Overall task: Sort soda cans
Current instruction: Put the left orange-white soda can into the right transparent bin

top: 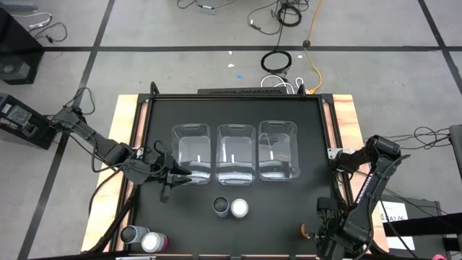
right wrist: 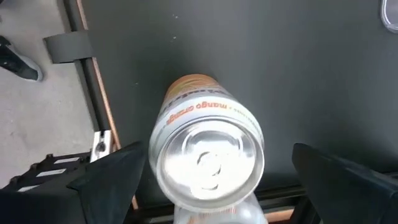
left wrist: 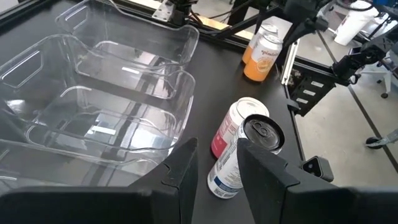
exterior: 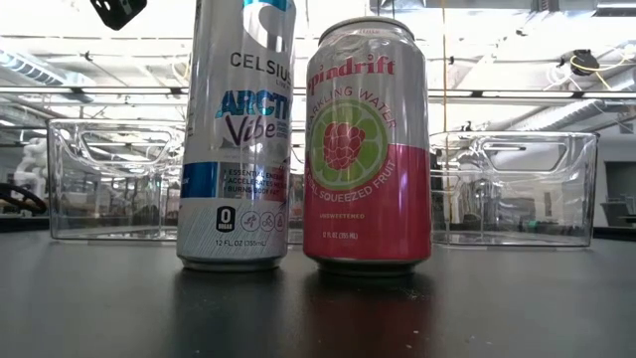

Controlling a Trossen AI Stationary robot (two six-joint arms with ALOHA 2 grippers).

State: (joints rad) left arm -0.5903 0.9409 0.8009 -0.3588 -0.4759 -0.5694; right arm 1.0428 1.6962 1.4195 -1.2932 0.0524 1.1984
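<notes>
A silver-grey can (top: pixel 221 207) and a pink can (top: pixel 240 209) stand upright side by side on the black table, in front of the three clear bins; both fill the low view, the grey one (exterior: pixel 234 139) and the pink one (exterior: pixel 368 149). My left gripper (top: pixel 182 178) hovers by the left bin's near corner, slightly open and empty; its wrist view shows the same pair of cans (left wrist: pixel 242 149) ahead. My right gripper (right wrist: pixel 217 165) is wide open above an upright orange can (right wrist: pixel 208 155) at the table's near right (top: pixel 307 231), with a finger on either side and not touching. A second can (right wrist: pixel 211 214) stands beside it.
Three clear bins (top: pixel 237 152) stand in a row mid-table. Two more cans, a grey one (top: pixel 132 234) and a pink one (top: pixel 154 242), stand at the near left corner. The table's wooden edge (right wrist: pixel 93 93) runs close to the orange cans.
</notes>
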